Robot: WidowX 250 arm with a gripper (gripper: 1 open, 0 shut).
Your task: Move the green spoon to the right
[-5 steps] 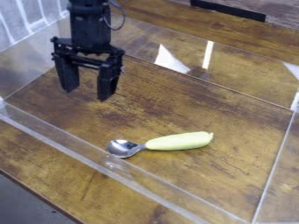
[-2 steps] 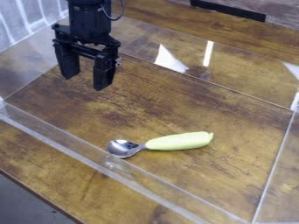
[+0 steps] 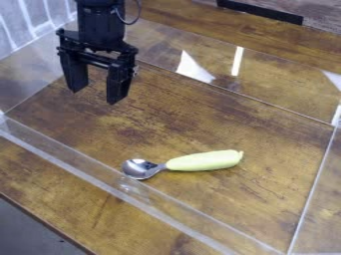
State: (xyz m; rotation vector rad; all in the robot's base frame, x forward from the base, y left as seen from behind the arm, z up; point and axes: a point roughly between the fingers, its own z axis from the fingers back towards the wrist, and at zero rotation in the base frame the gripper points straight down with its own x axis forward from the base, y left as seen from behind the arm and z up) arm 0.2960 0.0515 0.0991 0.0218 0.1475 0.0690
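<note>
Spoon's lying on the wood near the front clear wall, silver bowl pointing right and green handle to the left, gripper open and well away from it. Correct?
Not quite: it is reversed. The camera view shows the spoon with its silver bowl at the left end and the green handle running right. The rest holds: it lies near the front clear wall, and the gripper is open, far from it.

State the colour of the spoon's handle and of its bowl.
The green spoon has a yellow-green handle and a shiny silver bowl, seen clearly in the single camera view.
</note>
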